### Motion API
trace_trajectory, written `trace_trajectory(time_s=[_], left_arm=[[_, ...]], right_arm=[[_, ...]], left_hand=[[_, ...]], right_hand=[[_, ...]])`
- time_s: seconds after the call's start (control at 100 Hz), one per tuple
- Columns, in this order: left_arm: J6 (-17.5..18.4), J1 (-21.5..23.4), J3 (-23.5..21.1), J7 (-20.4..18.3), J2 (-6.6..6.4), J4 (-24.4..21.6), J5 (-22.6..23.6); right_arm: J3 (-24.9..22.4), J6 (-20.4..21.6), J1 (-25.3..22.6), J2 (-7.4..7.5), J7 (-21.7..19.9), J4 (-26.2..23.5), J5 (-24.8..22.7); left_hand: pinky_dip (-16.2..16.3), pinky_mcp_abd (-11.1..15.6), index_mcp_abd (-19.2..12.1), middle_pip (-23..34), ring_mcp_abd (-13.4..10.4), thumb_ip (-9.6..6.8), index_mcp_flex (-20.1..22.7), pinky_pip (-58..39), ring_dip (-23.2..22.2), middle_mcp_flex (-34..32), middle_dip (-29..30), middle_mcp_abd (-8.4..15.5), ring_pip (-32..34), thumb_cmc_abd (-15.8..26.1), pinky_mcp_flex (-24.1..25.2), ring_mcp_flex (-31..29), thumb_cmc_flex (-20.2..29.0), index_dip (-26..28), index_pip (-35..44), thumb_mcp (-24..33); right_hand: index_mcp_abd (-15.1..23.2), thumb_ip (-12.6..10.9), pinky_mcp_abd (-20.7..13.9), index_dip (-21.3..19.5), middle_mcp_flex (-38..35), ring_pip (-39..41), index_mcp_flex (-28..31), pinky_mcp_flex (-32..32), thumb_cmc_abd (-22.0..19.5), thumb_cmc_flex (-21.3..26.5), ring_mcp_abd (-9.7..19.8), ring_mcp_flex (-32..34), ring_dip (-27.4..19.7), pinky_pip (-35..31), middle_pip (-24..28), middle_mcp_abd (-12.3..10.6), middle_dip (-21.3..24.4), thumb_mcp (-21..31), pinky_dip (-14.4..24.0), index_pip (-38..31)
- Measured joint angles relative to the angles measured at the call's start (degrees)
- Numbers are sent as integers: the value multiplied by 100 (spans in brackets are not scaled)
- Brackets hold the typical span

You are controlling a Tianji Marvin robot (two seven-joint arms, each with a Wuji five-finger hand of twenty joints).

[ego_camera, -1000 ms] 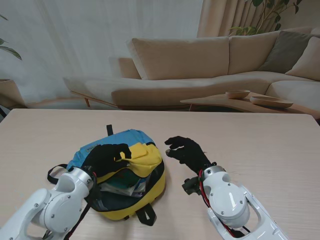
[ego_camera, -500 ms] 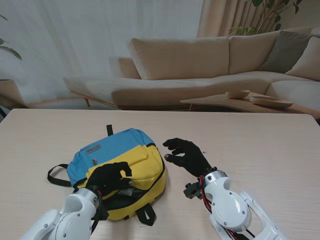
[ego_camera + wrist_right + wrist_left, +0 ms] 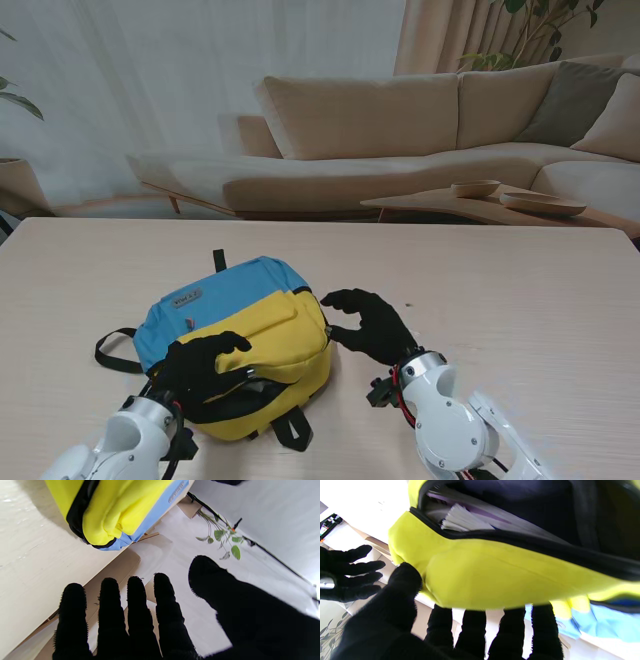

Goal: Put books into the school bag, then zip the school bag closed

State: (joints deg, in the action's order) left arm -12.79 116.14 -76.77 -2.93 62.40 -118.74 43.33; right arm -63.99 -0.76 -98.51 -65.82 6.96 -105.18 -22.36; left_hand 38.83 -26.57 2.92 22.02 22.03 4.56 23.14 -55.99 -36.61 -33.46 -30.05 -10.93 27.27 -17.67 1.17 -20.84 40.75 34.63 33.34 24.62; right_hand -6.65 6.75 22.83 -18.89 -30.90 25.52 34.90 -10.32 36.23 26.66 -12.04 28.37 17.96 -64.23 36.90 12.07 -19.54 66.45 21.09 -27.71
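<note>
The yellow and blue school bag [image 3: 235, 325] lies on the table in front of me, its dark opening [image 3: 240, 392] facing me. Books [image 3: 462, 521] show inside it, white page edges out. My left hand [image 3: 200, 362] lies over the yellow front flap [image 3: 495, 580]. Its fingers [image 3: 472, 630] run along the flap's outer side, and the thumb [image 3: 403, 580] presses on the flap's edge. My right hand [image 3: 368, 325] hovers just right of the bag, open with fingers apart, and I cannot tell whether it touches the fabric. The right wrist view shows the bag's corner [image 3: 110, 512] beyond the spread fingers [image 3: 136, 610].
A black shoulder strap [image 3: 112, 348] loops out on the bag's left, and a short strap [image 3: 290, 432] sticks out nearest me. Pale wooden table [image 3: 520, 300] stretches to the right. A beige sofa [image 3: 420, 130] and a low table with bowls stand beyond it.
My left hand laid the raised yellow flap down over the opening and drew back toward me along it. My right hand moved left, closer to the bag's side.
</note>
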Motion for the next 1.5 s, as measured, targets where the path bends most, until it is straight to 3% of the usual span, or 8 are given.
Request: trace_trajectory(time_s=[0.24,0.41,0.57,0.77,0.92,1.04,1.31,1.5], left_arm=[[460,580,-806,80,30,-237,377],[737,899,-1281,17,31,-366,400],[813,1096,-1420,-16,26,-487,327],[820,1344,-1551,259,52,-575,640],[879,1507,-1701,461,84,-561,799],[990,1566,-1801,503,93,-490,831],[759,1613,-1859,520,90,-363,1374],[720,1614,-1916,518,85,-217,1435]], right_arm=[[433,174,221,112,-1,119,-353],[768,233,356,161,-179,102,-721],[995,243,410,219,-348,4,-793],[1421,174,563,258,-384,-19,-989],[1873,-77,865,278,-497,69,-1199],[2251,-362,1177,289,-660,192,-1312],[3005,-917,1959,290,-1133,609,-1333],[3190,-1150,2256,282,-1457,779,-993]], left_hand=[[-1,74,-76,-193,-60,0,-160,372,1,294,84,31,-263,0,136,168,-80,-123,-134,-19],[-2,135,-138,-323,-133,-1,-161,730,55,511,181,85,-460,14,249,359,-223,-331,-358,-252],[-2,157,-157,-402,-137,-1,-225,917,59,521,245,85,-501,76,277,359,-433,-430,-594,-473],[-1,161,-213,-541,-142,-1,-225,1061,82,575,308,91,-577,86,294,359,-434,-619,-709,-542],[1,185,-214,-546,-198,-1,-225,1198,93,580,317,152,-645,99,313,359,-430,-625,-711,-542],[1,225,-217,-547,-262,-1,-225,1201,94,583,317,158,-647,105,313,359,-426,-625,-636,-542],[56,234,-363,-519,-273,0,-225,1260,94,583,317,166,-647,159,313,359,-416,-625,-506,-539],[80,242,-450,-497,-338,-1,-225,1260,94,583,317,231,-647,167,313,359,-266,-593,-440,-527]], right_hand=[[252,-143,-370,12,359,-540,-309,427,-29,-85,460,-357,-264,614,-207,-330,62,-40,-334,-98],[474,-144,-1058,8,853,-887,-808,832,-80,-236,963,-868,-449,1234,-380,-712,94,-41,-755,-89],[578,-144,-1274,17,981,-956,-884,953,-198,-258,1140,-928,-507,1446,-466,-846,158,-181,-907,-120],[721,-250,-1500,233,986,-1153,-1051,1097,-589,-664,1309,-1175,-599,1649,-685,-934,282,-876,-1095,22],[890,-224,-1626,286,1200,-1219,-1244,1202,-696,-793,1413,-1272,-647,1822,-815,-1033,344,-1244,-1196,89],[967,-227,-1676,301,1201,-1246,-1305,1244,-711,-805,1431,-1333,-657,1879,-869,-1077,359,-1222,-1209,108],[962,-227,-1858,356,1553,-1455,-1560,1332,-752,-806,1584,-1621,-772,2167,-1070,-1183,427,-1508,-1430,244],[944,-232,-2056,359,1542,-1458,-1538,1389,-777,-806,1613,-1621,-786,2319,-1009,-1220,429,-1565,-1571,287]])
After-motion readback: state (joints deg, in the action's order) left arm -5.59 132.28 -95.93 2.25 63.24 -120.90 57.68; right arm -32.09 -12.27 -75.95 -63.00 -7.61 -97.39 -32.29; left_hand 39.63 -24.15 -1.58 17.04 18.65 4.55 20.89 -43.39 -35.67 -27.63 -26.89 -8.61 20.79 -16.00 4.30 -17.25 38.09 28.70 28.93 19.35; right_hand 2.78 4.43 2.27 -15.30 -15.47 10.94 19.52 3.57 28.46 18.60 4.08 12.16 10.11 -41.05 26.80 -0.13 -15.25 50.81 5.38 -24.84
